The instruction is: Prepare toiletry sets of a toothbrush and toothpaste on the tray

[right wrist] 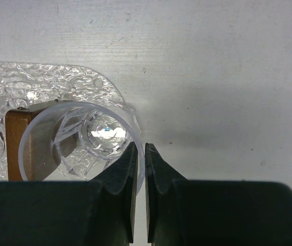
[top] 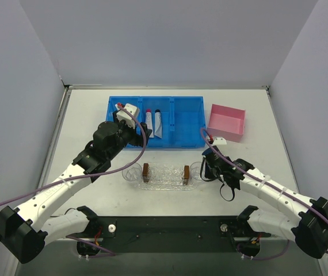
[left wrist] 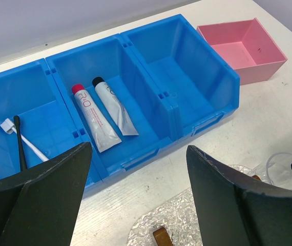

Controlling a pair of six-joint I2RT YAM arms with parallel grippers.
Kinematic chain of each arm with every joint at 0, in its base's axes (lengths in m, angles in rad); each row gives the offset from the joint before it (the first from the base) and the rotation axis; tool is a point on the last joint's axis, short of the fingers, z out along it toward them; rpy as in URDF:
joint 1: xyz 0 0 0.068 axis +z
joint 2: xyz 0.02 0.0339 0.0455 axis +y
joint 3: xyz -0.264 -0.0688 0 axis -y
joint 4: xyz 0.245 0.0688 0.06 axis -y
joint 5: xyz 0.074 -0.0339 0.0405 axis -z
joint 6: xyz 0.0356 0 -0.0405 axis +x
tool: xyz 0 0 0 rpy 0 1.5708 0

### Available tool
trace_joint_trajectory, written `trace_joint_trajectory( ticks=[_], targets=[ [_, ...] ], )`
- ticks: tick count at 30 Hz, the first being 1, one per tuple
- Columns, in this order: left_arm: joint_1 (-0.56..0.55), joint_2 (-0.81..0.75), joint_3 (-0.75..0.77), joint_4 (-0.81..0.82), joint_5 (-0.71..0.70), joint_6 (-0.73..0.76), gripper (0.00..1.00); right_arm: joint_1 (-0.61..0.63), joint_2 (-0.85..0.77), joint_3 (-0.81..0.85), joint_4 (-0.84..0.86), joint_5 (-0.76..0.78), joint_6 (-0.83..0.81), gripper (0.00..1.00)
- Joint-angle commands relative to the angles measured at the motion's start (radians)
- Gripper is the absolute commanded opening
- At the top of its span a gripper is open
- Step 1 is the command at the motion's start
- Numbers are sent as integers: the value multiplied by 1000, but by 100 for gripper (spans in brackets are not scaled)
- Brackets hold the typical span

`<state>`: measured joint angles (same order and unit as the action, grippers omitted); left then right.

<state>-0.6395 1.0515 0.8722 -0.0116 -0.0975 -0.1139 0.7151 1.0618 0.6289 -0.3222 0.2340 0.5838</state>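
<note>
Both toothpaste tubes point(left wrist: 114, 108) lie in the middle compartment of the blue bin point(left wrist: 202, 61), the toothbrushes point(left wrist: 19, 146) in its left one; the tray point(top: 165, 172) holds neither. The left claw point(left wrist: 138, 148) hovers spread above them, so the first pick seems at hand: descend onto one item. The right claw point(right wrist: 141, 148) pinches the rim of a clear cup point(right wrist: 74, 138).

Tray point(right wrist: 59, 84): clear plastic, crinkled glittery texture. Cup point(right wrist: 79, 141): clear smooth plastic, glossy. Brown block point(right wrist: 12, 148): wood-looking, matt. Blue bin point(left wrist: 187, 77): smooth moulded plastic, slight gloss. Pink box point(left wrist: 243, 46): smooth plastic, duller. Toothpaste tubes point(left wrist: 96, 123): silvery-white, satin sheen, shiny caps. Table point(right wrist: 212, 66): white, matt, faintly scuffed.
</note>
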Motion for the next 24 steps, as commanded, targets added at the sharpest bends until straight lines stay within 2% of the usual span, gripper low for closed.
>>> trace_joint_trajectory(
  ticks=[1,11,24],
  targets=[
    [4,-2,47,16,2,11,85,9,21,25,-38,41,14,3],
    [4,-2,47,16,5,10,85,9,4,31,-49,54,19,26],
    [4,1,47,16,8,8,85,10,-40,52,-51,39,21,40]
  ],
)
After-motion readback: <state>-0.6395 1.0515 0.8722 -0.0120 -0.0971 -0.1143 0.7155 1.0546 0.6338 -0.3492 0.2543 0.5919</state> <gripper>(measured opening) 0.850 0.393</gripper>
